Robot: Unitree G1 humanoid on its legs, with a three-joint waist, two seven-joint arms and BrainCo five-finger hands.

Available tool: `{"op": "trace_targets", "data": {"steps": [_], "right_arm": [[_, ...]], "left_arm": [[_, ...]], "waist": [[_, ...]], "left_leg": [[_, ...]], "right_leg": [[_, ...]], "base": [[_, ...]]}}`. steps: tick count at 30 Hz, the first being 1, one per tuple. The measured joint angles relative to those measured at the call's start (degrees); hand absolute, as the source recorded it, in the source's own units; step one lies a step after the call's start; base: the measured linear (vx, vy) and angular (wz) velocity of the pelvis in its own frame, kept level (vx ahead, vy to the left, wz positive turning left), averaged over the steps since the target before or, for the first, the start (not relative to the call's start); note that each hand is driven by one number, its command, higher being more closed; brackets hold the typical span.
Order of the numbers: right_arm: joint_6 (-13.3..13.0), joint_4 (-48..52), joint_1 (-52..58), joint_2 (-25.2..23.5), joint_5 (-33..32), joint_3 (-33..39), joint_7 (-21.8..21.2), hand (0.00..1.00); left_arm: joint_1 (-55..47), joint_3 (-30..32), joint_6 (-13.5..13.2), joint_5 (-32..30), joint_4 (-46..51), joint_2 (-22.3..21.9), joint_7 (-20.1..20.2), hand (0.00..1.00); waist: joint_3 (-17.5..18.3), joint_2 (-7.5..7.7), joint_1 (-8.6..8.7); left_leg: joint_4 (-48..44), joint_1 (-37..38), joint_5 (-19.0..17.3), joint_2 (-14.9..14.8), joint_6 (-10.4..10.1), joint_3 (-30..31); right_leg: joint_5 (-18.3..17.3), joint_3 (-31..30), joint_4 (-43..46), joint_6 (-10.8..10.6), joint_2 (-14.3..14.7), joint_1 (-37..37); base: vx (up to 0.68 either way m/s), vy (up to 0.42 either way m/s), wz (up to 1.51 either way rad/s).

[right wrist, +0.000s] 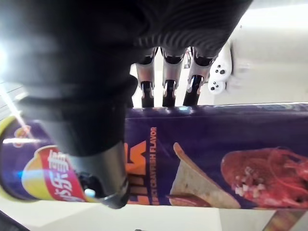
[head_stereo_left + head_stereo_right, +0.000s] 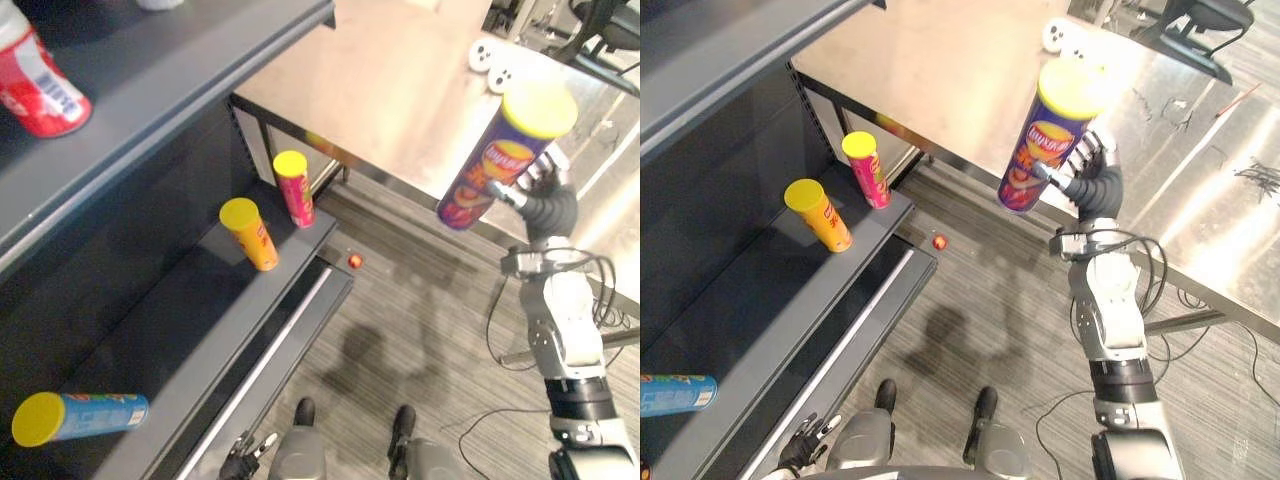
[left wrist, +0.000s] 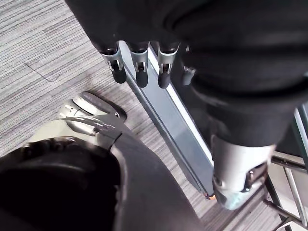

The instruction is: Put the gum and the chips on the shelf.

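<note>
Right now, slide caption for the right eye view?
Right hand holds the purple chips can aloft beside the table, apart from the shelf.

The right arm (image 2: 1108,320) stretches up on the right, the right hand (image 2: 1095,180) raised with fingers and thumb curled round the purple chips can (image 2: 1045,140), while the left hand (image 3: 140,72) hangs low at near left, fingers loosely straight.

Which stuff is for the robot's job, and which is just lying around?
For the job: purple chips can, gripped in the right hand; dark shelf.
Just lying about: white controller on the table; small red thing on the floor.
</note>
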State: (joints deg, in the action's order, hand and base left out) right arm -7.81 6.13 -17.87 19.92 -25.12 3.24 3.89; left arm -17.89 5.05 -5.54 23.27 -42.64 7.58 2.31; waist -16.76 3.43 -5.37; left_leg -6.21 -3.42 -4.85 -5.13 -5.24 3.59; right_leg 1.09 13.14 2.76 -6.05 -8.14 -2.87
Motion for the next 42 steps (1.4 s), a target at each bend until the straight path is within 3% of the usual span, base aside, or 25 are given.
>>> {"op": "trace_targets", "data": {"steps": [10,22,27,29,30,31,32,33,34,35,36,37,38,39,40,42], "right_arm": [[0.47,4.48,14.63,-0.81,-0.68,-4.1,-7.77,1.0],[1.96,4.45,21.03,-0.81,-2.47,-6.69,-9.32,1.0],[1.99,4.44,20.8,-0.8,-2.59,-10.1,-8.99,1.0],[2.21,4.01,20.23,-0.79,-2.58,-10.99,-9.0,1.0],[2.29,3.64,19.62,-0.85,-2.57,-11.26,-9.07,1.0],[2.3,3.06,19.31,-0.87,-2.57,-11.48,-9.24,1.0],[2.3,2.79,19.28,-0.87,-2.57,-11.48,-9.33,1.0],[2.09,2.38,19.11,-0.52,-2.56,-10.84,-9.44,1.0],[2.02,2.35,19.1,0.86,-2.52,-9.12,-9.32,1.0],[1.96,2.01,19.12,1.15,-2.51,-8.26,-9.31,1.0],[2.06,0.83,19.47,2.12,-2.5,-7.32,-9.27,1.0],[2.09,0.35,19.57,2.33,-2.51,-6.9,-9.41,1.0],[1.61,-0.05,20.12,2.03,-2.78,-4.62,-9.79,1.0],[1.75,-0.89,20.37,2.16,-2.98,-3.45,-9.59,1.0],[2.33,-1.01,20.46,2.03,-3.01,-3.01,-9.18,1.0],[2.24,0.87,22.22,1.86,-3.25,-2.35,-9.46,1.0]], "left_arm": [[-1.49,1.52,0.58,-1.9,-3.26,-0.7,-0.34,0.0],[-1.62,0.97,0.59,-1.49,-5.58,-1.15,-0.99,0.0],[-1.72,0.96,0.48,-0.96,-7.41,-1.27,-1.53,0.0],[-2.56,1.15,0.36,-0.9,-7.71,-1.9,-1.51,0.0],[-3.54,1.61,0.21,-0.91,-7.71,-2.68,-1.41,0.0],[-4.5,1.59,-0.13,-0.91,-7.84,-2.92,-1.4,0.0],[-4.75,1.63,-0.28,-0.92,-8.13,-2.8,-1.35,0.0],[-4.09,2.07,-0.51,-0.91,-9.69,-2.77,-1.34,0.0],[-3.99,1.83,-0.53,-0.94,-9.99,-3.05,-1.13,0.0],[-4.12,1.37,-0.59,-1.01,-9.82,-3.08,-0.91,0.0],[-4.05,0.9,-0.83,-1.26,-9.69,-2.76,-0.74,0.0],[-3.83,1.06,-1.01,-1.5,-9.59,-2.49,-0.76,0.0],[-1.74,1.91,-0.4,-2.15,-10.39,-1.47,-0.75,0.0],[-1.51,1.97,-0.12,-2.24,-10.41,-1.78,-0.72,0.0],[-2.42,1.95,0.06,-3.26,-10.14,-2.56,-0.68,0.0],[-3.34,1.9,0.71,-3.61,-10.45,-2.83,-0.66,0.0]], "waist": [[4.28,-0.66,0.84],[5.79,-2.12,1.65],[5.68,-2.55,0.7],[5.59,-3.08,-0.1],[5.05,-4.31,-0.85],[5.25,-4.27,-1.12],[5.49,-4.04,-0.9],[6.41,-3.27,0.2],[6.67,-6.46,0.19],[6.38,-7.49,0.44],[6.82,-7.52,1.29],[7.3,-7.19,1.73],[6.75,-6.22,3.79],[6.52,-6.35,3.15],[6.57,-6.3,2.64],[6.82,-6.39,3.38]], "left_leg": [[-1.27,0.56,-1.61,0.0,0.03,-1.29],[-2.96,0.42,-1.98,0.32,0.02,1.23],[-4.37,0.42,-1.93,0.53,-0.05,5.23],[-5.25,-0.42,-2.86,0.38,1.5,5.27],[-5.62,-0.55,-4.04,0.33,5.38,4.23],[-5.48,-0.69,-5.69,-0.29,12.72,0.56],[-4.68,-0.71,-6.74,-0.83,14.62,-1.79],[-9.39,-3.18,-7.48,-2.85,13.32,-7.55],[-20.65,-7.76,-1.73,-7.2,14.29,-13.55],[-21.61,-9.37,-1.3,-8.0,12.41,-15.75],[-16.49,-8.21,1.72,-6.58,9.55,-15.88],[-9.35,-6.01,4.45,-4.95,6.66,-14.25],[-12.14,-6.25,2.3,-4.05,7.43,-15.32],[-23.79,-6.92,-1.4,-5.6,7.83,-18.07],[-31.4,-4.94,-1.86,-6.03,8.08,-20.31],[-35.39,-1.29,-2.13,-6.35,7.39,-22.19]], "right_leg": [[0.07,-1.26,-0.91,-0.13,0.12,0.66],[-0.11,0.99,-0.92,-0.12,-0.07,2.74],[-3.75,5.19,3.27,0.58,-0.65,4.31],[-5.43,6.14,5.53,0.29,-1.01,4.16],[-5.96,6.62,6.49,0.53,-1.22,4.16],[-6.28,6.18,5.99,1.13,-1.18,4.35],[-5.99,6.0,5.15,1.55,-1.17,4.52],[-5.4,8.25,4.95,1.98,-2.39,3.87],[-6.92,11.59,10.23,2.61,-2.39,1.71],[-8.65,12.5,13.19,2.65,-2.4,0.98],[-11.71,13.19,16.07,4.14,-2.76,-0.66],[-11.93,13.63,15.87,5.24,-1.63,-1.4],[-12.12,17.26,14.38,6.42,-2.15,-0.97],[-12.42,19.01,15.8,6.99,-3.44,-0.48],[-13.06,19.9,17.09,7.76,-4.7,-0.35],[-14.07,22.85,17.17,8.28,-5.52,0.22]], "base": [[0.02,0.008,-0.07],[0.0,-0.001,0.09],[-0.04,-0.035,0.43],[-0.09,-0.032,0.35],[-0.07,-0.037,0.27],[-0.04,-0.056,0.33],[-0.03,-0.096,0.67],[-0.04,-0.059,0.91],[-0.03,-0.043,0.99],[-0.04,-0.049,1.18],[-0.05,-0.152,1.05],[-0.05,-0.245,1.84],[-0.07,-0.221,1.57],[-0.09,-0.176,1.56],[-0.14,-0.105,0.8],[-0.18,-0.069,0.84]]}}
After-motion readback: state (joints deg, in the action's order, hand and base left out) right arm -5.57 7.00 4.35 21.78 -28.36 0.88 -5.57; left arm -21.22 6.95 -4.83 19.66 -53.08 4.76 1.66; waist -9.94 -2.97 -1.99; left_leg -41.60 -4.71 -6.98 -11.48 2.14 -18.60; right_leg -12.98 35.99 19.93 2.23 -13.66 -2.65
